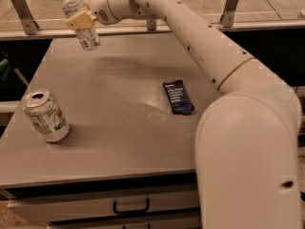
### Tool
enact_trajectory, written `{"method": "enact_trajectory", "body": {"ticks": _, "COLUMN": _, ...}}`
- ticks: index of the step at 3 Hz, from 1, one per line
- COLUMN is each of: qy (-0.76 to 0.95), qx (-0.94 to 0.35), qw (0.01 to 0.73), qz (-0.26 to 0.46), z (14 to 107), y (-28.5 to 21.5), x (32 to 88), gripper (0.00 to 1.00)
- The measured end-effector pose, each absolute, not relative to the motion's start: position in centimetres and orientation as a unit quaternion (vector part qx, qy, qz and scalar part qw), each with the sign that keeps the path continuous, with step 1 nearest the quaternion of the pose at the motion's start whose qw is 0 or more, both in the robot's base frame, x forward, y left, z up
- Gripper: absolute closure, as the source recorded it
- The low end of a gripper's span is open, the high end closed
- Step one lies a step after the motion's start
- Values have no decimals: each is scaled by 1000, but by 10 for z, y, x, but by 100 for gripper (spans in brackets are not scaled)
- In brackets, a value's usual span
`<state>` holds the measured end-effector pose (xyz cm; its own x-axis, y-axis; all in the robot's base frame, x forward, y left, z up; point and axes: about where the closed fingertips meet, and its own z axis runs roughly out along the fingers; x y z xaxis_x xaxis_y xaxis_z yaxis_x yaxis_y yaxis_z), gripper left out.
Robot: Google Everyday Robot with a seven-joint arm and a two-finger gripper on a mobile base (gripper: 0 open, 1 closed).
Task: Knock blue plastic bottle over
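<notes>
The bottle (pixel 89 36) is held up above the 11 o'clock corner of the worktop (pixel 119 137), tilted with its white cap leaning out toward 10 o'clock. Its base is hanging well clear of the worktop. The gripper (pixel 81 19) is laid across the bottle's middle, touching it. It's clamped on the bottle.

How the step could be done well, just a guess: the bottle is held off the worktop, so it should be lowered first, then tipped toward 10 o'clock, the way it's already leaning. Contact is best kept high on the body so the base is left as the pivot. Since the bottle is gripped, it would need to be let go low down so it gets laid on its side, not dropped. The corner is tight, so a roll off the 9 o'clock edge should be watched for.

The can (pixel 46 117) at 8 o'clock and the dark packet (pixel 177 98) just off centre toward 3 o'clock are well apart from all this.

Writing: nothing can be read. Small print is seen on the bottle's label, green and red marks on the can, and pale lines on the packet.
</notes>
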<state>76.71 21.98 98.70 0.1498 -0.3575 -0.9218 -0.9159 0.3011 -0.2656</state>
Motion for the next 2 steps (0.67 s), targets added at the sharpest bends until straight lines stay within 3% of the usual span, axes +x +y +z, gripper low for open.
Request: {"method": "enact_trajectory", "body": {"ticks": 2, "qy": 667, "qx": -576, "qw": 446, "qz": 157, "z": 990, "y": 120, "x": 715, "gripper": 100}}
